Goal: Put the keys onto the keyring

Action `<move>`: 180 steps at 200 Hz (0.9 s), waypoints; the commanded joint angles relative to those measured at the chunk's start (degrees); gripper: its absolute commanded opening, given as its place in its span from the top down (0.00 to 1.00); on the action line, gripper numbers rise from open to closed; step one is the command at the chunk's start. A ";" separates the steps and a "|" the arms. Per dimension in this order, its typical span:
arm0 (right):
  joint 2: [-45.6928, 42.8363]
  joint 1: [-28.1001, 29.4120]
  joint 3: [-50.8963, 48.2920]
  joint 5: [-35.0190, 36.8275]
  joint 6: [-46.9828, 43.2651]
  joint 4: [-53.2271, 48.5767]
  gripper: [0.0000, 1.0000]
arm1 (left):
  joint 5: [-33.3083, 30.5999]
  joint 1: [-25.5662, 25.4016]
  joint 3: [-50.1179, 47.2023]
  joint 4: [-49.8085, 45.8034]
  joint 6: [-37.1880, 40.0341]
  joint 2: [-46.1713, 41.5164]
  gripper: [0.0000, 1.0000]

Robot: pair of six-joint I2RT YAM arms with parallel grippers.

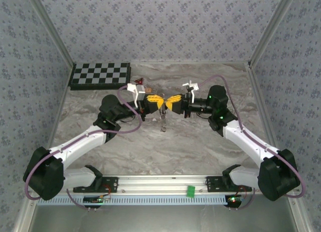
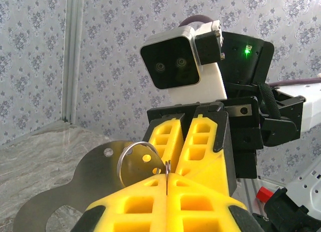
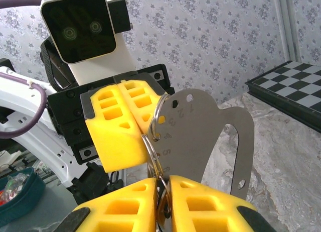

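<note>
keyring (image 2: pixel 136 143): we see a silvery split ring held up off the table (image 1: pixel 200 141), caught between the two grippers and threaded through a hole in a flat metal plate (image 3: pixel 220 141).
keys: we cannot pick out any key for sure. from above, a small dark piece (image 1: pixel 163 127) lies on the table just nearer than the keyring, too small for us to tell what it is.
left gripper (image 2: pixel 166 184): yellow fingers pressed fully together, and the keyring's wire runs into the seam at their tips.
right gripper (image 3: pixel 163 192): fingers drawn narrow, almost together, pinching the lower arc of the keyring from the opposite side.
grippers together: we see them tip to tip at the keyring, very near one another.
metal plate: grey, with small round holes, stamped numerals and a long slot. it hangs beside and below the keyring.
checkerboard (image 1: pixel 100 75): flat on the table, well beyond the keyring and off to its left.
green block (image 1: pixel 190 191): on the rail at the table's front edge, well nearer than the keyring and a little to its right.
</note>
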 commanded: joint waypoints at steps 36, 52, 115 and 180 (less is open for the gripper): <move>0.39 1.13 -0.80 -1.19 -1.03 -0.69 0.88 | -1.11 -0.27 0.35 5.03 -1.15 -0.34 1.00; 0.49 1.55 -0.78 -0.81 -1.25 -0.79 0.88 | -0.50 -0.26 0.42 5.72 -1.60 0.11 1.00; 1.37 2.81 -0.02 0.07 -2.37 -2.16 0.86 | 0.52 -0.46 0.32 6.72 -2.29 0.69 1.00; -3.88 0.10 -2.75 4.46 -2.62 -1.91 0.68 | 0.75 -0.49 0.26 6.00 -1.88 0.34 1.00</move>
